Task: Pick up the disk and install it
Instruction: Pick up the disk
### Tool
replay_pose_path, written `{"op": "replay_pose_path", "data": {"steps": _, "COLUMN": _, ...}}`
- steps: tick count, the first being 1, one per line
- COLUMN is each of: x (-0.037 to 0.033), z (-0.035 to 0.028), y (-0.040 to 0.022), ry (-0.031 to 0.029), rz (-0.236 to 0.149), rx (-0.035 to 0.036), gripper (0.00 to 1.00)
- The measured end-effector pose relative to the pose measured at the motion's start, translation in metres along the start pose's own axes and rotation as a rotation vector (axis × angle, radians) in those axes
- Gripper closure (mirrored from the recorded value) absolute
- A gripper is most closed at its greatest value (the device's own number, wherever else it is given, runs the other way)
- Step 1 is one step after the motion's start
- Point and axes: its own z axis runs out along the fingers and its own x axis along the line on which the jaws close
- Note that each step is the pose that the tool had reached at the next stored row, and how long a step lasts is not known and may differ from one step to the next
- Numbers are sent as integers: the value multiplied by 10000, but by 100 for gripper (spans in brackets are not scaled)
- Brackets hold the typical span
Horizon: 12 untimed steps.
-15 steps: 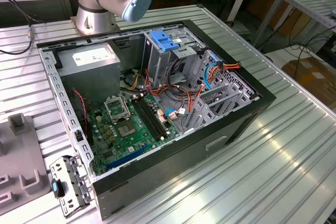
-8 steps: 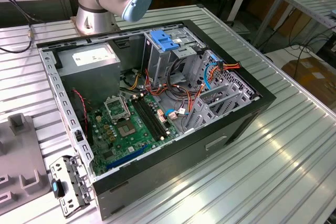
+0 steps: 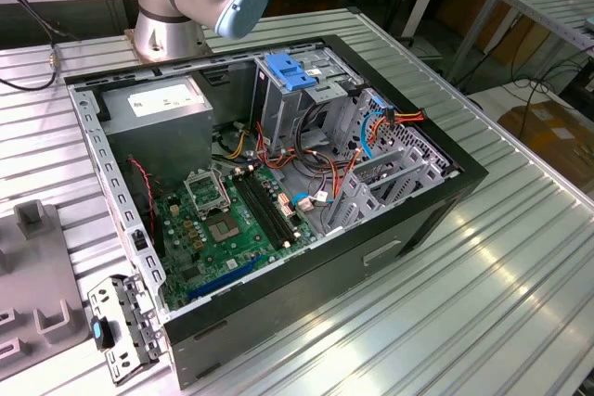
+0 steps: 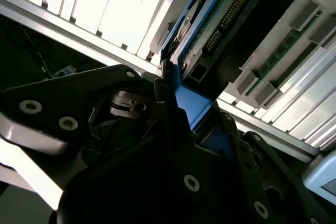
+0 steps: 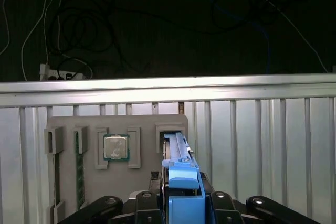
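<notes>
First wrist view: edge-on disk [image 5: 178, 153] in gripper [image 5: 182, 198], faces hidden.

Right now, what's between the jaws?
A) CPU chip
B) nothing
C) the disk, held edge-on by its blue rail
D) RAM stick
C: in the first wrist view the disk stands edge-on between the jaws, its blue rail facing the camera.
</notes>
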Motion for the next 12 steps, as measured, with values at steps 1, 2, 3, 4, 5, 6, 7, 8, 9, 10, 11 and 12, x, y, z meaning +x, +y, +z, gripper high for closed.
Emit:
{"op": "replay_pose_path", "data": {"steps": 1, "x": 0, "z": -13, "y": 0, "ry": 1, "rz": 0, "rx": -1, "gripper": 63}}
{"op": "replay_pose_path", "data": {"steps": 2, "x": 0, "z": -29, "y": 0, "ry": 0, "rz": 0, "rx": 0, "gripper": 63}}
{"op": "replay_pose_path", "data": {"steps": 3, "x": -1, "z": -48, "y": 0, "ry": -1, "rz": 0, "rx": 1, "gripper": 63}}
{"op": "replay_pose_path", "data": {"steps": 4, "x": -1, "z": -61, "y": 0, "ry": -1, "rz": 0, "rx": 0, "gripper": 63}}
{"op": "replay_pose_path", "data": {"steps": 5, "x": -1, "z": -76, "y": 1, "ry": -1, "rz": 0, "rx": 1, "gripper": 63}}
{"op": "replay_pose_path", "data": {"steps": 6, "x": -1, "z": -85, "y": 1, "ry": 0, "rz": 0, "rx": 0, "gripper": 63}}
{"op": "replay_pose_path", "data": {"steps": 7, "x": -1, "z": -89, "y": 1, "ry": -1, "rz": -1, "rx": 1, "gripper": 63}}
{"op": "replay_pose_path", "data": {"steps": 8, "x": -1, "z": -94, "y": 1, "ry": -1, "rz": 0, "rx": 2, "gripper": 63}}
{"op": "replay_pose_path", "data": {"steps": 9, "x": -1, "z": -94, "y": 0, "ry": -1, "rz": 0, "rx": 3, "gripper": 63}}
{"op": "replay_pose_path", "data": {"steps": 10, "x": -1, "z": -99, "y": 1, "ry": 0, "rz": 0, "rx": 0, "gripper": 63}}
{"op": "replay_pose_path", "data": {"steps": 11, "x": -1, "z": -103, "y": 1, "ry": 0, "rz": 0, "rx": 0, "gripper": 63}}
{"op": "replay_pose_path", "data": {"steps": 12, "x": -1, "z": -103, "y": 1, "ry": 0, "rz": -1, "rx": 0, "gripper": 63}}
